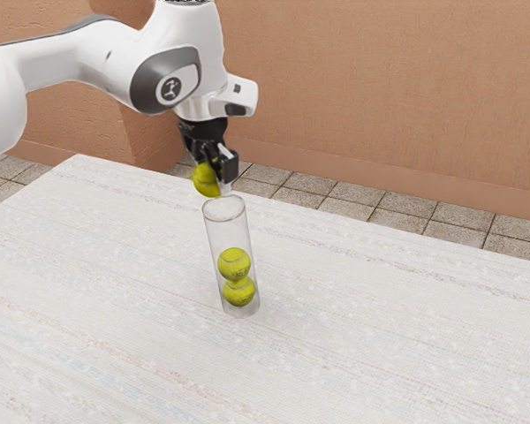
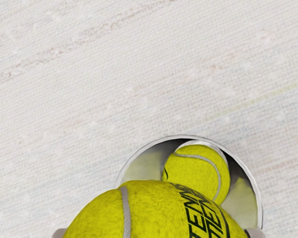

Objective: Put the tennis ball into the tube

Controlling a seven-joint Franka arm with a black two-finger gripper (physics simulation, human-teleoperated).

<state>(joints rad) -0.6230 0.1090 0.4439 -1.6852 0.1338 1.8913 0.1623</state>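
In the exterior view my gripper (image 1: 216, 170) is shut on a tennis ball (image 1: 207, 180), just above the clear tube's mouth and slightly toward the exterior view's left. The tube (image 1: 228, 230) stands upright on the table, with two tennis balls (image 1: 234, 264) stacked inside its lower half. From the wrist view, the held ball (image 2: 154, 213) partly covers the tube's round rim (image 2: 181, 137). A ball inside the tube (image 2: 201, 171) appears past it. Fingertips touch the held ball on both sides.
A pale, streaked tabletop (image 1: 353, 336) surrounds the tube. Beyond its far edge are floor tiles (image 1: 406, 212) and an orange-brown wall (image 1: 380, 88).
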